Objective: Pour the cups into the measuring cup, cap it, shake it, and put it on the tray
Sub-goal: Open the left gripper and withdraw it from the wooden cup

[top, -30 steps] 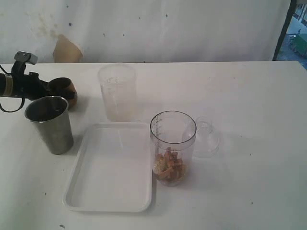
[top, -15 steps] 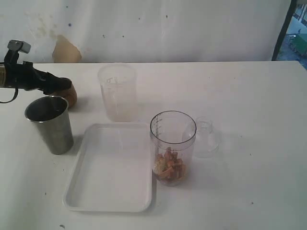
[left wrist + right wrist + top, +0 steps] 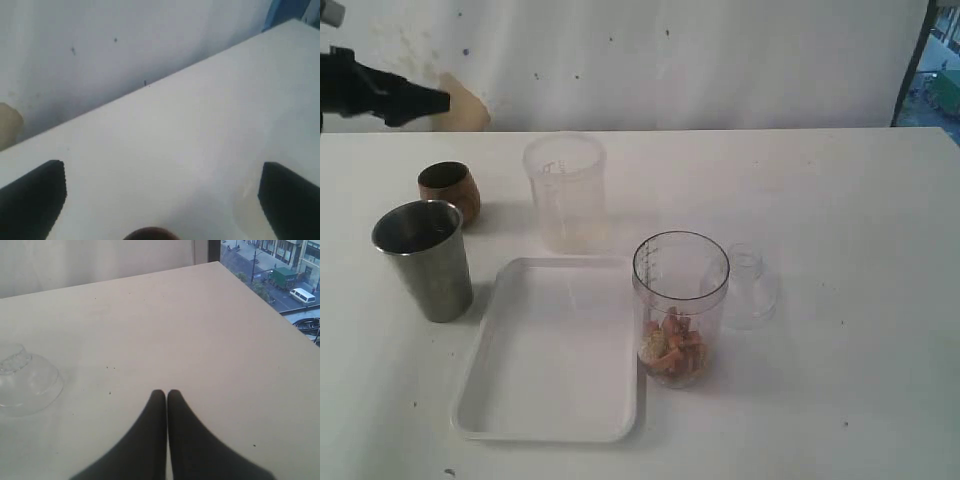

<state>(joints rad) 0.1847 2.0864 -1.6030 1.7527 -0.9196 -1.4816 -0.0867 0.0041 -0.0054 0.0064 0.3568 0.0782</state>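
Observation:
The clear measuring cup [image 3: 680, 300] stands in the middle of the table with brown pieces in its bottom. Just right of it the dome-shaped cap [image 3: 748, 288] sits on the table; it also shows in the right wrist view as the cap [image 3: 22, 377]. At the left stand the steel tumbler [image 3: 423, 258] and, behind it, the small copper cup [image 3: 448, 190]. The white tray [image 3: 480, 400] lies between the tumbler and the measuring cup. My left gripper [image 3: 438, 101] hangs open, high above and behind the copper cup [image 3: 150, 234], holding nothing. My right gripper [image 3: 166, 393] is shut and empty over bare table.
A cloudy frosted cup [image 3: 565, 190] stands behind the tray. A white wall rises behind the table's far edge [image 3: 720, 128]. The right gripper is outside the exterior view.
My left gripper has risen and drawn back to the upper left, away from the copper cup, which stays standing on the table. Nothing else has moved.

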